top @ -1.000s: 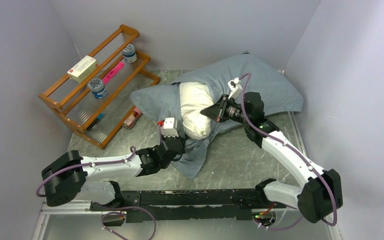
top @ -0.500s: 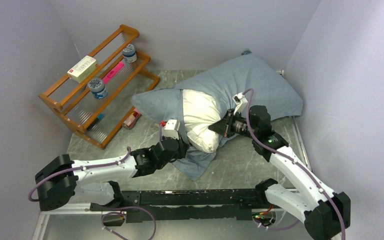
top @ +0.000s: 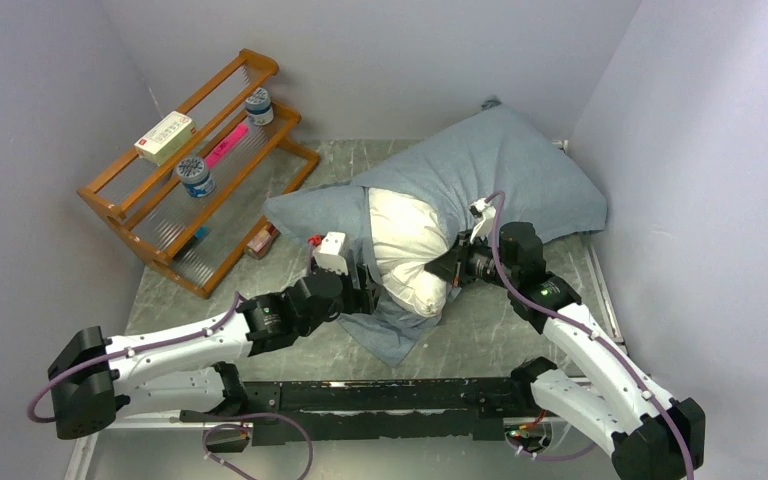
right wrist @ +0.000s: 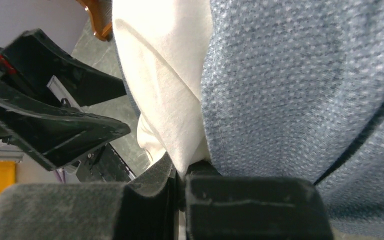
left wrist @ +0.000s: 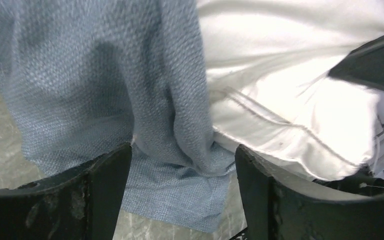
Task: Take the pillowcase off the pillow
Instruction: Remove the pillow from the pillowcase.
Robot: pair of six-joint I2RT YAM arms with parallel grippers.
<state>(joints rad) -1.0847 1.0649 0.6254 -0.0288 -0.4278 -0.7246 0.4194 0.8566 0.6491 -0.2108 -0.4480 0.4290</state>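
Pillowcase (top: 500, 165) and pillow (top: 405, 250) lie together on the marbled grey table (top: 500, 330) in the overhead view. Their long axis runs diagonally from the far right corner toward the near middle. The blue-grey cover wraps the far part. The pillow's white end sticks out of it and points at the near edge, between the two arms. The left gripper (top: 368, 288) sits at the left of that bare end, over bunched cover cloth. The right gripper (top: 452, 268) presses against its right side. A wooden rack (top: 160, 215) stands at the far left, holding a white box (top: 164, 137) with red print too small to read, two jars (top: 197, 175) and a pink item (top: 226, 145).

From the left wrist, the jaws stand wide apart and grip nothing. A hanging fold of the pillowcase (left wrist: 105, 75) lies just beyond the gap between them, with the pillow's seamed white corner (left wrist: 290, 115) to its right.

From the right wrist, the jaws are closed tight, pinching a tuck of white pillow (right wrist: 160, 75) fabric. The blue-grey weave (right wrist: 300, 90) touches that fabric on the right. At the left of this view, the left gripper's dark fingers (right wrist: 80, 130) stand apart.
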